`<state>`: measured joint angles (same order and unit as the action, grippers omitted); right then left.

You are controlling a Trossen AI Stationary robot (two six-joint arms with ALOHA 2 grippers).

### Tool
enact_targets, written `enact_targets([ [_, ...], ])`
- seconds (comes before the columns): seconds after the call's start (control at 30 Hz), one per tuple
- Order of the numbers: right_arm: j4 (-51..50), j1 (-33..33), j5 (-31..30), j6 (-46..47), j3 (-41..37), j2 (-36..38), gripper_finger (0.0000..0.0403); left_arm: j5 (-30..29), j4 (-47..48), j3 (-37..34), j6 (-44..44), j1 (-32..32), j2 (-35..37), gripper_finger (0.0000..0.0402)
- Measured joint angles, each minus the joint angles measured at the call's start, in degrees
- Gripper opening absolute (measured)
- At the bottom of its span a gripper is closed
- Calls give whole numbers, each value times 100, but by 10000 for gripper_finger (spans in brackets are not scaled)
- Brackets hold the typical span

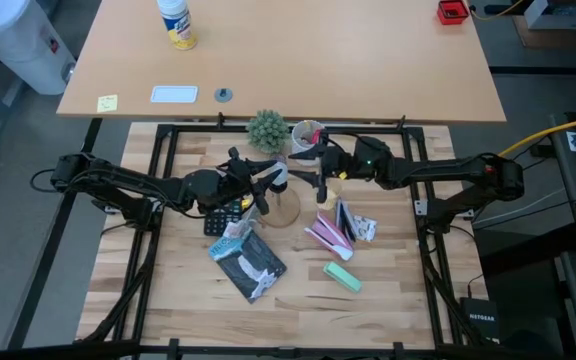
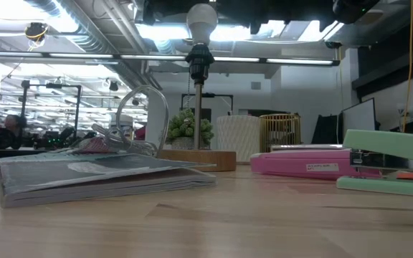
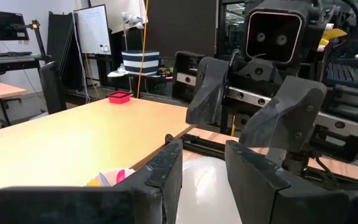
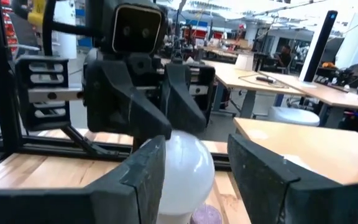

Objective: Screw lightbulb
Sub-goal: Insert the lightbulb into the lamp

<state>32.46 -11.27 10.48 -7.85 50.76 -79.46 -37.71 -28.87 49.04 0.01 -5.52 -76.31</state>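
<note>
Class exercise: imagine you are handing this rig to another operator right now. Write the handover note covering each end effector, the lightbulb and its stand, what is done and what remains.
Left end effector: fingers on either side of the lightbulb; contact cannot be confirmed.
Right end effector: fingers open, also flanking the bulb from the opposite side, not clamped.
Lightbulb: upright in the black socket on top of the wooden stand, mid-table.
Done: bulb seated in the socket.
Left: how far it is threaded in cannot be seen; check tightness, finish turning if loose, then withdraw both arms.
</note>
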Motion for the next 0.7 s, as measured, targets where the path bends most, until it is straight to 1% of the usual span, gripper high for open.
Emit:
enact_targets([
  [0.37, 202, 0, 0, 6, 0, -2, 182, 0, -1, 0, 0, 0, 0, 114],
  [0.6, 520, 0, 2, 200, 1, -4, 182, 0, -1, 0, 0, 0, 0, 114],
  [0.7, 486, 0, 2, 203, 134, -9, 182, 0, -1, 0, -2, 0, 0, 114],
])
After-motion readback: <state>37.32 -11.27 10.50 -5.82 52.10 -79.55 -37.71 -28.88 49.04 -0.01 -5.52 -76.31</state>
